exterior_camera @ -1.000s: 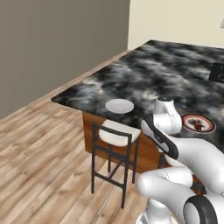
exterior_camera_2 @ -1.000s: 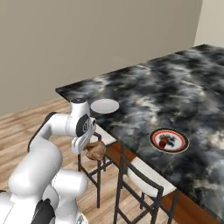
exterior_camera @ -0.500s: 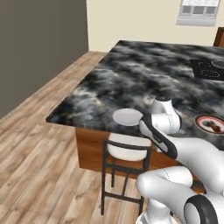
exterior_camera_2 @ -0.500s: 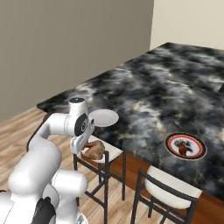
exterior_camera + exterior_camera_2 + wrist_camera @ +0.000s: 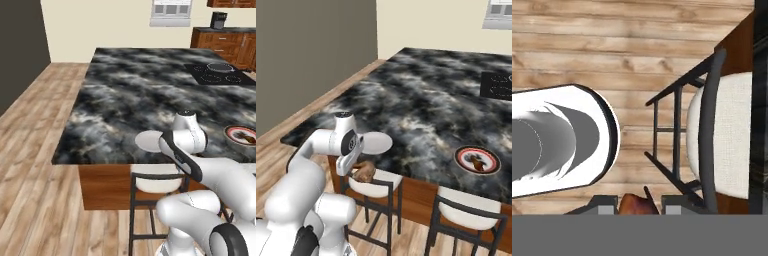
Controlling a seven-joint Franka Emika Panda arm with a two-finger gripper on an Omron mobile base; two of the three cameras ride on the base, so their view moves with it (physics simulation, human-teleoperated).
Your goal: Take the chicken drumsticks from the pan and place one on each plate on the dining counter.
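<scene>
Gripper (image 5: 363, 172) hangs low beside counter edge, above floor just short of stool backrest; jaws clamped on second drumstick (image 5: 364, 172). Hand view: brown meat (image 5: 634, 205) wedged btwn fingertips (image 5: 604, 205), long axis not readable.

Key relation: white-grey plate (image 5: 373, 142) lies up and just beyond gripper, on dining counter (image 5: 421, 100) near edge. Judgement: lift over edge, then fwd.

Patterned plate (image 5: 477, 160), well to right, already holds drumstick (image 5: 475, 160).
</scene>
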